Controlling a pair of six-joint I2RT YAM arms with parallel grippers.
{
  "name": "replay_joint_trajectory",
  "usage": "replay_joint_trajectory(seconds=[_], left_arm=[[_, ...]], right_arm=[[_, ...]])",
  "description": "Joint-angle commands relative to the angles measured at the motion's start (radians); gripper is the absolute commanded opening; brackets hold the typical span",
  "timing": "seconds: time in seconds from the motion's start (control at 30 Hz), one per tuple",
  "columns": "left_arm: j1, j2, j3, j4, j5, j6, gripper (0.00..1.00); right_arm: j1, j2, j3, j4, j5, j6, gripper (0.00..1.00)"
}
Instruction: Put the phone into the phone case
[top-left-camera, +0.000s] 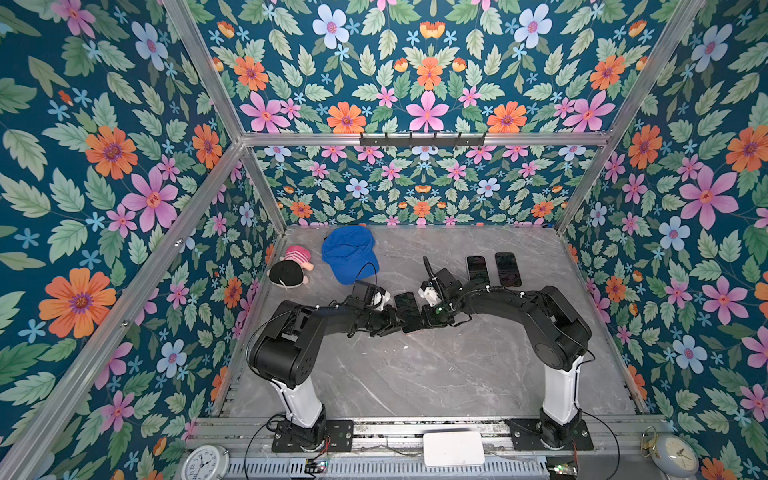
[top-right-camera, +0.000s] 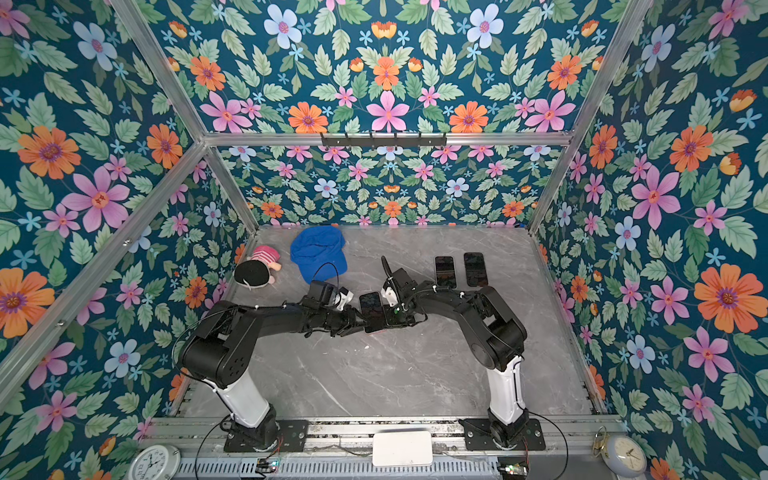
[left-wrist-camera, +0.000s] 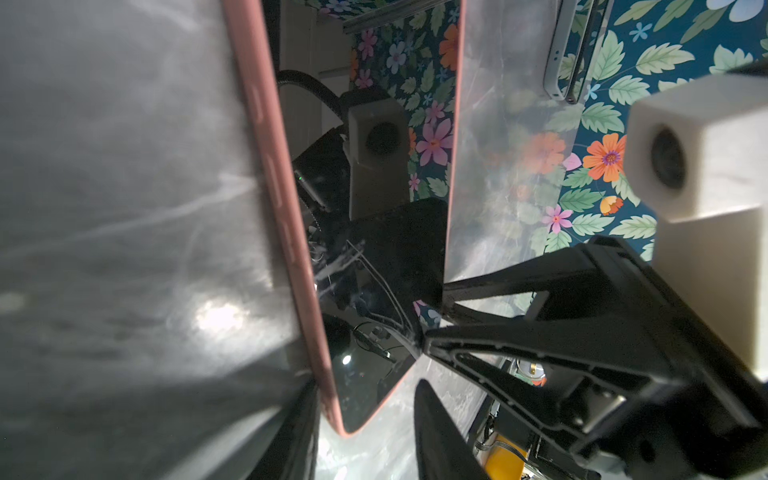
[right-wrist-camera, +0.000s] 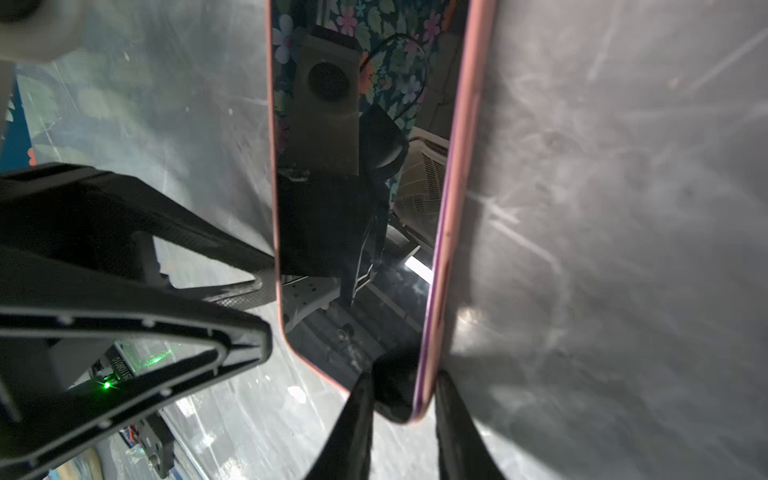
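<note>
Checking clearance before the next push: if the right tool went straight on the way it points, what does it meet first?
The phone: its corner sits between the fingers of the right tool. Depth past that is unclear.

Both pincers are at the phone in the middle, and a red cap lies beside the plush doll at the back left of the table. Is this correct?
Not quite: the cap is blue, not red. Both top views show it beside the plush doll.

Both top views were bright, evenly lit, and bowed at the edges. Beside the right gripper (right-wrist-camera: 401, 399) the table (right-wrist-camera: 623, 208) lay blurred, patched with glare. The phone (right-wrist-camera: 353, 208) just ahead of it mirrored a bright light.
</note>
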Motion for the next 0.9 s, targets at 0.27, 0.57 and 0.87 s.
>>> replay_joint_trajectory(seconds=[0.27, 0.57, 0.87], left_arm=[[-0.012, 0.015, 0.020, -0.027, -0.035, 0.008, 0.39], [0.019, -0.028, -0.014, -0.013, -0.036, 0.011, 0.38], [0.133, -0.128, -0.055, -0.124, -0.085, 0.091, 0.57]], right_arm=[[0.009, -0.042, -0.038, -0.002, 0.015, 0.050, 0.07], [0.033, -0.108, -0.009, -0.101, 0.121, 0.075, 0.33], [0.136, -0.029, 0.172, -0.284, 0.409, 0.217, 0.84]])
